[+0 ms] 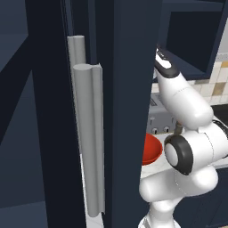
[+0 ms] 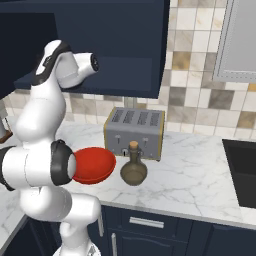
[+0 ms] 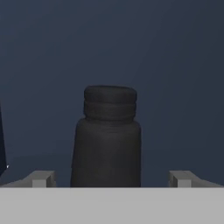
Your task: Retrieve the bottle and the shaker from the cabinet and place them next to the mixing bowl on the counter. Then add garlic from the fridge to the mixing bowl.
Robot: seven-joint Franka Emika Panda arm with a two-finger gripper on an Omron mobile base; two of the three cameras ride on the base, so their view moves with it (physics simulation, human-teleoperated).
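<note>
From the left base view my arm stands just right of the mixing bowl (image 1: 150,149), and the navy door hides its left side. In the right base view my elbow hides the bowl's (image 2: 95,164) left rim. The shaker's (image 3: 107,140) base is cut off at the hand view's bottom.

black shaker (image 3: 107,138), navy cabinet (image 2: 115,45), glossy red mixing bowl (image 2: 95,165), olive-brown bottle (image 2: 133,170) tan cork, white grey-veined marble counter (image 2: 190,175), silver toaster (image 2: 134,132)
</note>
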